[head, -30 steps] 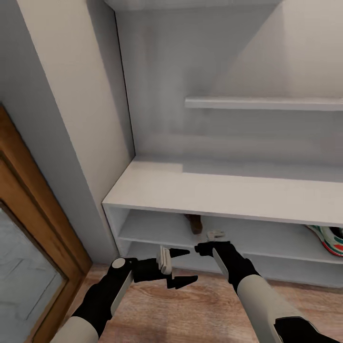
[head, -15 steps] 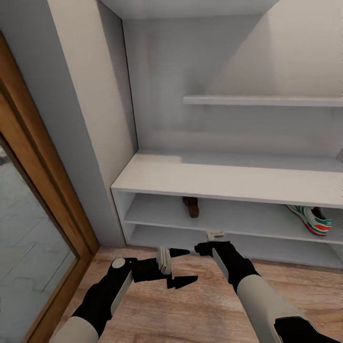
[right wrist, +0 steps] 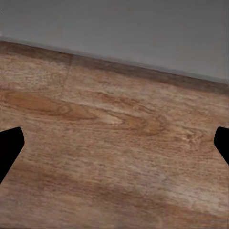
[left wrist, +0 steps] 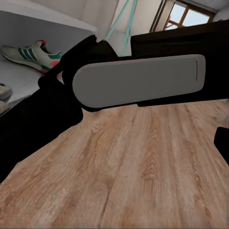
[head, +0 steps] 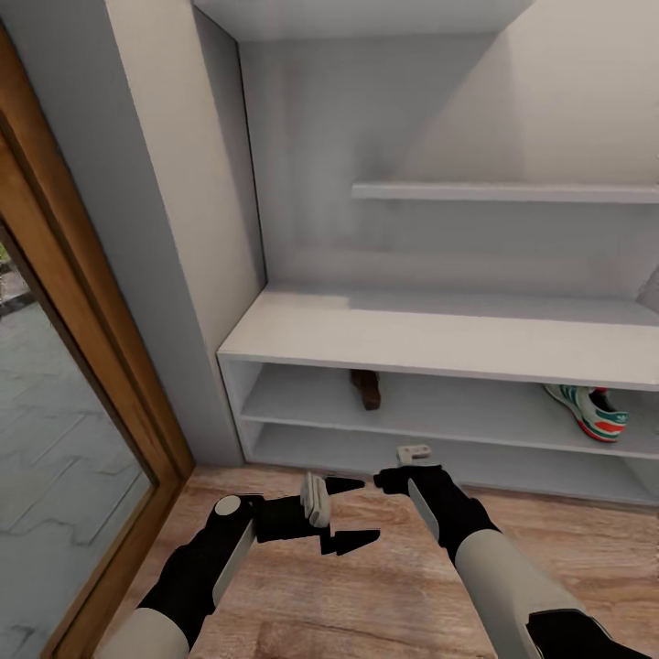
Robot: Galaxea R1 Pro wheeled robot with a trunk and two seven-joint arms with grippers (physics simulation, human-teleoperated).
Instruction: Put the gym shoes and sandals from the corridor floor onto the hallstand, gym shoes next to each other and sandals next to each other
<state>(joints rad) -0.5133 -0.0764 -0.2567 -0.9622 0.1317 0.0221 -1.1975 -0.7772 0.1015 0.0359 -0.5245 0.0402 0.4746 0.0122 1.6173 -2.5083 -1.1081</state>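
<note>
Both grippers, left (head: pixel 346 513) and right (right wrist: pixel 114 143), hang open and empty over the floor (head: pixel 403 586). On the hallstand's (head: pixel 439 340) upper shelf sit a gym shoe (head: pixel 588 411) and, apparently, a sandal (head: pixel 367 388).

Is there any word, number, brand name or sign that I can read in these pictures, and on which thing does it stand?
None: no readable text in any view.
The gym shoe on the hallstand shows green stripes but no legible brand; any mark is too small and blurred.
The sandal, the corridor floor, the left gripper and the right gripper carry no lettering.
</note>
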